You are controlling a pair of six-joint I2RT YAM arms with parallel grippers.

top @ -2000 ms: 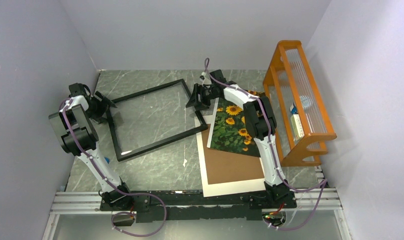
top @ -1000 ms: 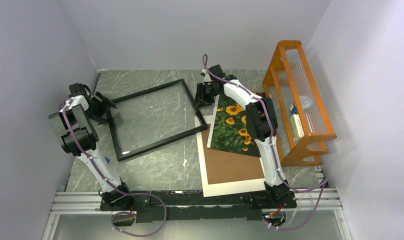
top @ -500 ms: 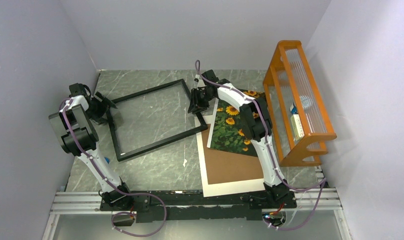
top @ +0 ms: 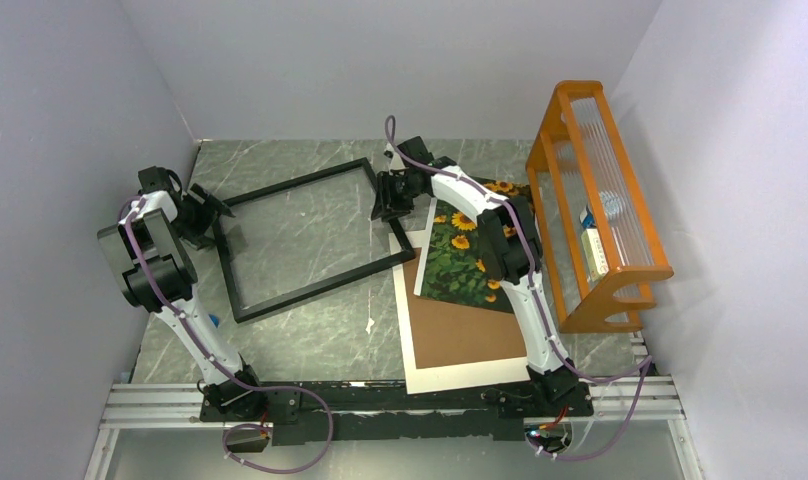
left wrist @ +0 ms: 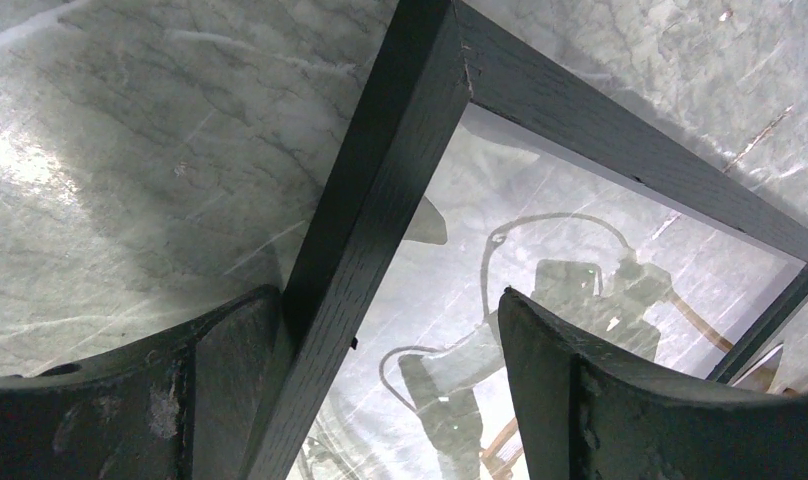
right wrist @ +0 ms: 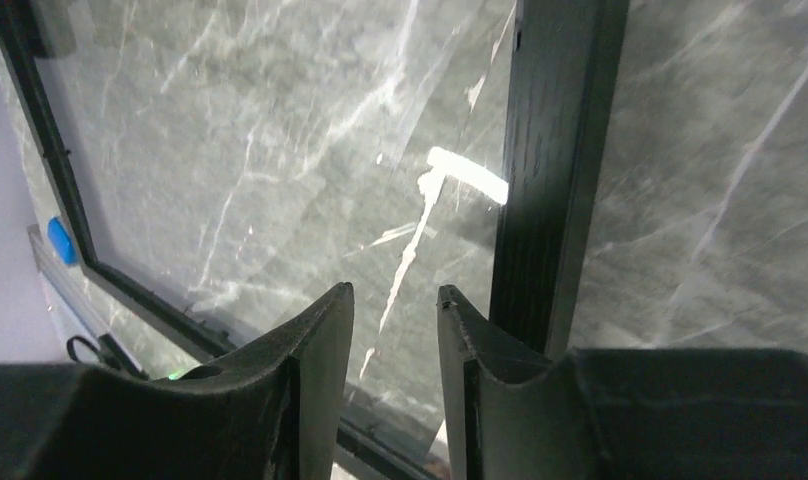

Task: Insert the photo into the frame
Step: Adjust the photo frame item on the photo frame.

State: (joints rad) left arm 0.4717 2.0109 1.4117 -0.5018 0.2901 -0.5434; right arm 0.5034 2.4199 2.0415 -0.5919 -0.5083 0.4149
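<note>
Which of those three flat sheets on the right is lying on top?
The sunflower photo: it lies over the far end of the brown board, which in turn rests on the white sheet.

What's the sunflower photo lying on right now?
The photo lies on a brown backing board, itself on a white mat sheet. How much board sits beneath the photo is hidden.

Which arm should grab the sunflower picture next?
Right. The right gripper is at the frame's right edge, just beside the photo. The left gripper straddles the frame's far left rail, across the whole frame from it.
</note>
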